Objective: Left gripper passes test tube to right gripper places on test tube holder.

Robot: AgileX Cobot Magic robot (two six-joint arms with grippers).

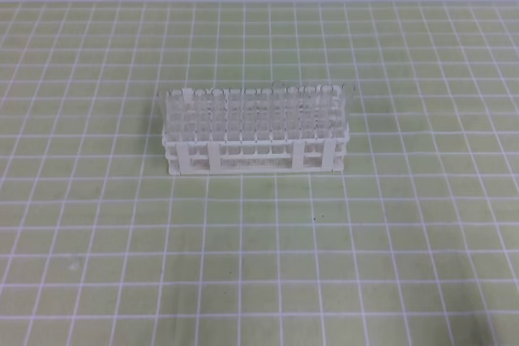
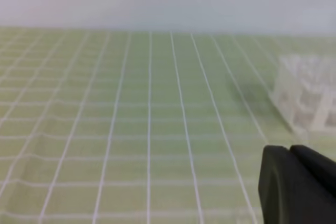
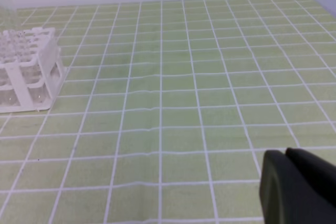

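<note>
The test tube holder (image 1: 255, 131) is standing alone near the middle of the green gridded mat (image 1: 97, 265), with its long side facing the high camera, and I think it is placed there so that both arms are having equal reach to it. Many clear tubes are already sitting upright in its holes, so it is looking nearly full; which hole is free I cannot tell, because the glass is blurring together. A loose test tube lying on the mat is not showing in any view, so I cannot say where the tube to be passed is waiting; possibly it is one of those in the rack. The left gripper (image 2: 294, 153) is showing only as a dark tip in the lower right corner of its wrist view, fingers pressed together with nothing between them, and the rack is appearing blurred at the right edge of that view, well apart. The right gripper (image 3: 287, 156) is likewise closed and empty, hovering low over bare mat, with the rack far at the left of its view. In the high view neither arm is appearing, so both are resting pulled back. I judge the handover is not yet begun.
</note>
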